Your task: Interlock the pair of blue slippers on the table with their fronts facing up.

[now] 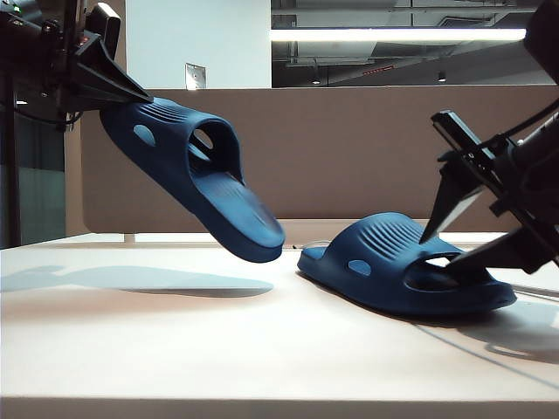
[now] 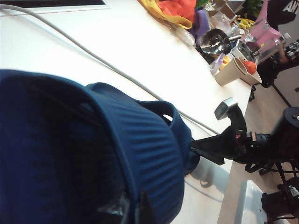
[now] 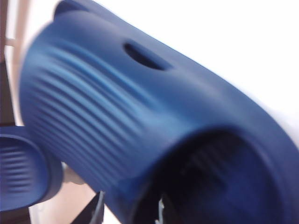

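One blue slipper (image 1: 201,175) hangs tilted in the air at the left, heel end lowest. My left gripper (image 1: 131,92) is shut on its toe end. In the left wrist view this slipper (image 2: 93,149) fills the near side, with the left gripper (image 2: 133,210) at its ribbed strap. The other blue slipper (image 1: 393,262) lies sole-down on the table (image 1: 175,349). My right gripper (image 1: 428,260) is open astride the strap's rear edge, one finger over the strap and one inside the foot opening. In the right wrist view that slipper (image 3: 117,107) is blurred, with the right gripper (image 3: 131,212) at the opening.
A brown-grey divider panel (image 1: 349,148) stands behind the table. A grey cable (image 2: 93,56) runs across the tabletop. Cups and coloured clutter (image 2: 229,46) crowd the far edge in the left wrist view. The held slipper's heel (image 3: 18,172) hangs close to the lying one.
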`<state>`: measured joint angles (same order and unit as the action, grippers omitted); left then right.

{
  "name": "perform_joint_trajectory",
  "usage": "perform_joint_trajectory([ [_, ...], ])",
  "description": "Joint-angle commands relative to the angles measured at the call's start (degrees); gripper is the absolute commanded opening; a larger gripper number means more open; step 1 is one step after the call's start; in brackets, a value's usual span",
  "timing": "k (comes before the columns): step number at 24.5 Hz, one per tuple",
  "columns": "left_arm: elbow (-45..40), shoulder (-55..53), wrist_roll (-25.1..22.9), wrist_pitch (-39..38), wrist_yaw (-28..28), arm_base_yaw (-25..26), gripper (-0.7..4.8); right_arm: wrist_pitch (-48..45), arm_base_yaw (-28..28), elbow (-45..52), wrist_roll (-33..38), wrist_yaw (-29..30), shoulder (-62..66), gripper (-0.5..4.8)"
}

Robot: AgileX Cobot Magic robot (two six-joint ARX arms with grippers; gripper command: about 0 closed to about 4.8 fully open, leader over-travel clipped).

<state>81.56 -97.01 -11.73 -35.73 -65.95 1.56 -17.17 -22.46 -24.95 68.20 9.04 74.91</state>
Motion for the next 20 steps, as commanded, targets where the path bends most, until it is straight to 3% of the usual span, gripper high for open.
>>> perform_joint_trajectory([
  [1, 0.20, 0.44, 0.24, 1.11, -2.45, 0.35, -0.06, -2.54, 0.02, -0.24, 0.68, -0.61, -0.07, 1.49],
  [18, 0.17, 0.44, 0.13, 1.09, -5.44, 0.28, -0.06, -16.24, 0.04, -0.24, 2.51, -3.45, 7.74, 1.43],
  [19, 0.17, 0.44, 0.13, 1.09, -5.44, 0.28, -0.06, -16.33, 0.04, -0.24, 2.49, -3.72, 7.74, 1.39],
  [20, 0.17, 0.44, 0.13, 1.07, -5.44, 0.28, -0.06, -16.11, 0.04, -0.24, 2.51, -4.52, 7.74, 0.97],
])
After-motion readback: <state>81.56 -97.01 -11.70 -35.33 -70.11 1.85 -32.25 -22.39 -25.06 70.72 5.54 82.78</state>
